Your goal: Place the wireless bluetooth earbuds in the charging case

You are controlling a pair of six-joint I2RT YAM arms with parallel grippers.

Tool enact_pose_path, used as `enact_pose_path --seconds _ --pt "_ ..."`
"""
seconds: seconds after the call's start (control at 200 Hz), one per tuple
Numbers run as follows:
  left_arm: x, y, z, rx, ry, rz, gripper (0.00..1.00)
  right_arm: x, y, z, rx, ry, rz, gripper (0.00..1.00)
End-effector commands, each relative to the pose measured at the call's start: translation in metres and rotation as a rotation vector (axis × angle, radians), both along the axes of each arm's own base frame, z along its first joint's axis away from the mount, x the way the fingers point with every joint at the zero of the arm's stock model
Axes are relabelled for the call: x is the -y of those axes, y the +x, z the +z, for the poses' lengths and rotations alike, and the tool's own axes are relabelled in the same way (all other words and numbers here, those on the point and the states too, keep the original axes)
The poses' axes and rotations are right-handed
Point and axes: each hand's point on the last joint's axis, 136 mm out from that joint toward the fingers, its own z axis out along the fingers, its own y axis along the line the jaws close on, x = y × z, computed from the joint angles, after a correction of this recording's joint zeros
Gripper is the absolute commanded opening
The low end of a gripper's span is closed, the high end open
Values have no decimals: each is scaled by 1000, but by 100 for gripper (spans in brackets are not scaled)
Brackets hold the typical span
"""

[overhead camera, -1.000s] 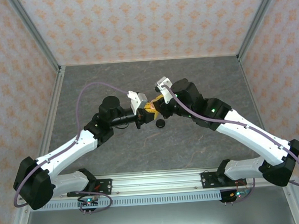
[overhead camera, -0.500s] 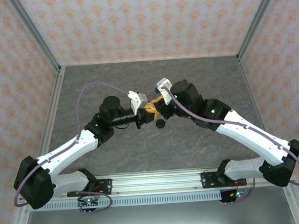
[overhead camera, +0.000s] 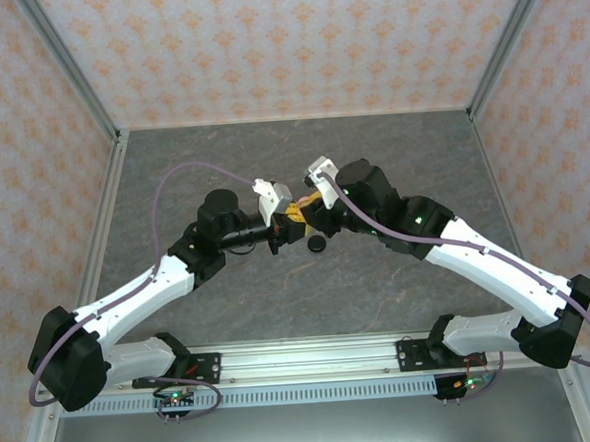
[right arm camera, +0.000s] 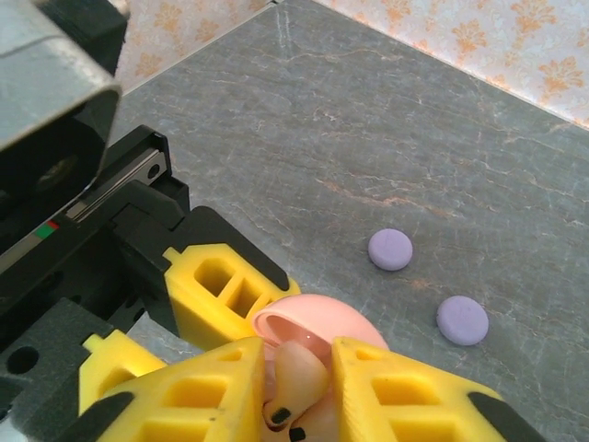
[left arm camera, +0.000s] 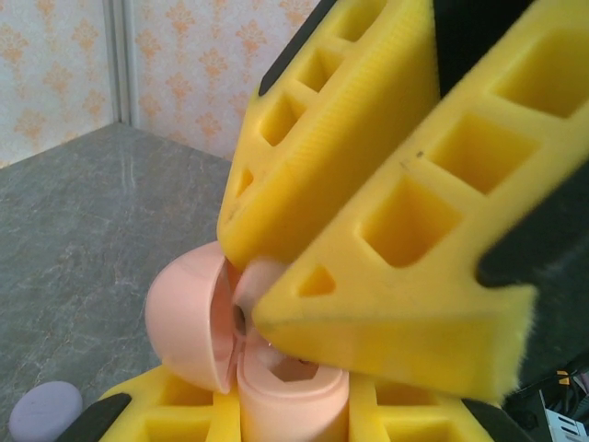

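My left fingers are clamping the open pink case over mid-desk. My right fingers are flanking a pale pink bud at the case's mouth. They are barely parted, and I cannot tell whether they are gripping it. Two lilac pucks are lying at two o'clock of the case.

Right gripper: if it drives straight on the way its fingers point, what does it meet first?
The right gripper would meet the pale pink earbud between its fingers first, then the open pink case held by the left gripper. Depth is unclear: the bud may already touch the case.
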Motion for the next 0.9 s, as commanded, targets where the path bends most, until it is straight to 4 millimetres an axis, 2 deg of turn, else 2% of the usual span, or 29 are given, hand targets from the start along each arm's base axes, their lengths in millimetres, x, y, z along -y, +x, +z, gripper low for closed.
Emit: enact_pose_path --seconds 0.0,0.085,0.12,0.235,0.36,0.581,0.711,0.771,0.796,0.896 --pt "4 0 34 81 -69 -10 0 -1 -3 14 9 50 1 32" --pt "4 0 34 81 -69 -10 0 0 1 23 22 75 -28 39" --pt "3 0 34 83 -71 -9 0 7 -2 37 41 112 -36 42" --pt "4 0 35 85 -77 -9 0 17 0 59 29 211 -60 53" --pt "3 0 39 96 -89 -10 0 27 3 68 -39 311 -69 61" --pt "2 -2 49 127 -129 -5 0 29 8 51 -223 384 -56 73" --pt "2 -2 51 132 -135 -5 0 12 0 44 -343 429 45 82" --pt "2 -3 52 134 -135 -9 0 5 -6 44 -372 441 98 83" --pt "2 -3 52 133 -135 -8 0 0 -4 36 -398 430 112 83" --pt "2 -3 51 130 -133 -9 0 -8 -7 27 -438 417 164 84"
